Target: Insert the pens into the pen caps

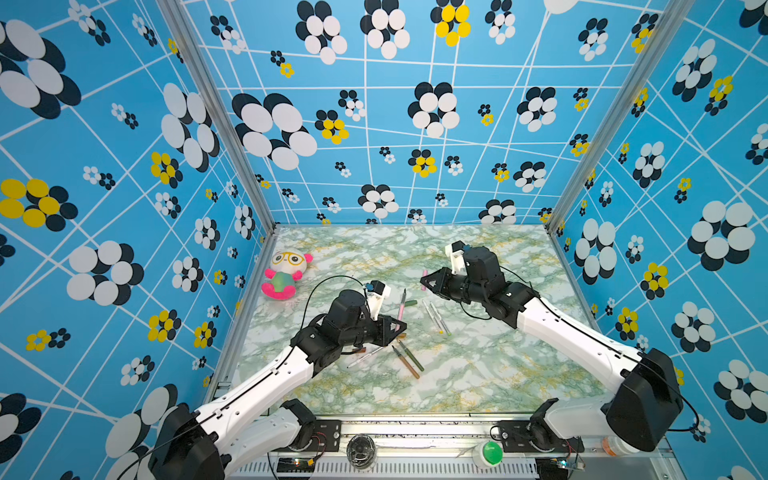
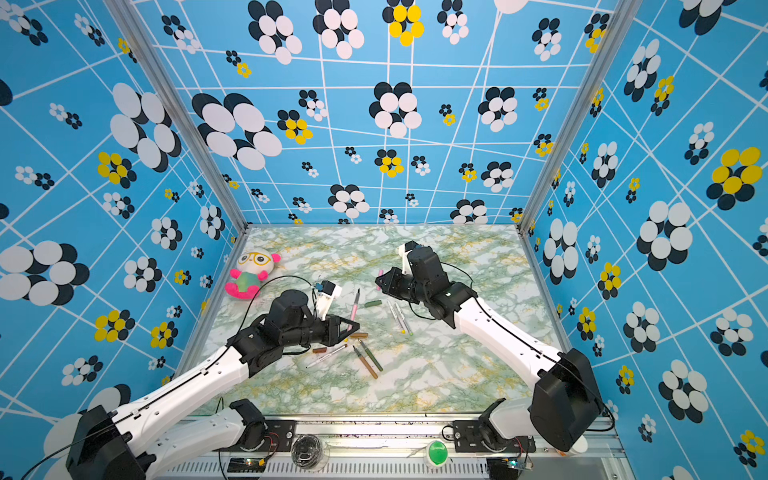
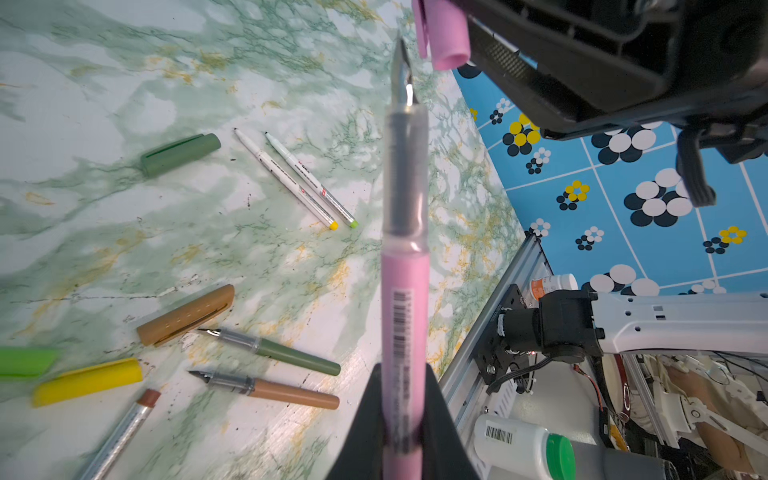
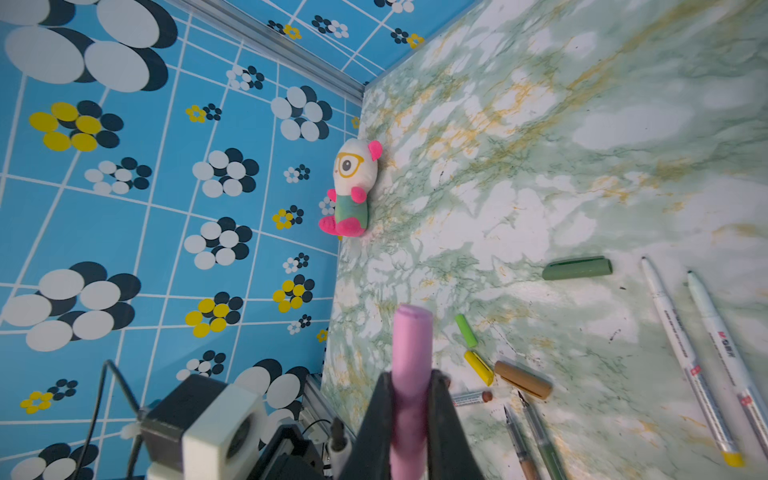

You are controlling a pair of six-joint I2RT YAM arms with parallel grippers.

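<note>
**Pink pen (image 3: 405, 311) and pink cap (image 4: 411, 345), held above the middle of the table (image 1: 478, 374); the two are not yet joined.**

The left claw (image 3: 405, 372) is closed tight on the rear half of the barrel. The clear grip section and the dark metal nib stand free ahead of it. The right claw (image 4: 409, 376) is closed around the cap's middle, so the open mouth is clear of the jaws. In the left wrist view the nib points close to that mouth but to one side of it, and the two parts do not touch.

Both parts look like light, stiff, smooth moulded plastic. They are round and slick, so they are judged likely to twist or slide in the jaws under an off-axis push. The nib is thin and pointed and is probably the one fragile part, so it should meet the bore and not the rim. The cap is a short hollow tube with a flat clip along one side.

The table is patterned like marble in green, white and ochre.
- **Near its middle:** a dark green cap (image 3: 180, 153), and a yellow-tipped white pen (image 3: 286, 178) and a green-tipped white pen (image 3: 311, 180) lying side by side.
- **Between the middle and the front edge:** a tan cap (image 3: 187, 313), a dark green pen (image 3: 282, 353), a tan pen (image 3: 274, 390), a yellow cap (image 3: 87, 380), a light green cap (image 3: 25, 361) and a brown-ended pen (image 3: 120, 432).

Each pen is best taken at mid-barrel. A plush toy (image 1: 284, 274) sits by the left edge.
</note>
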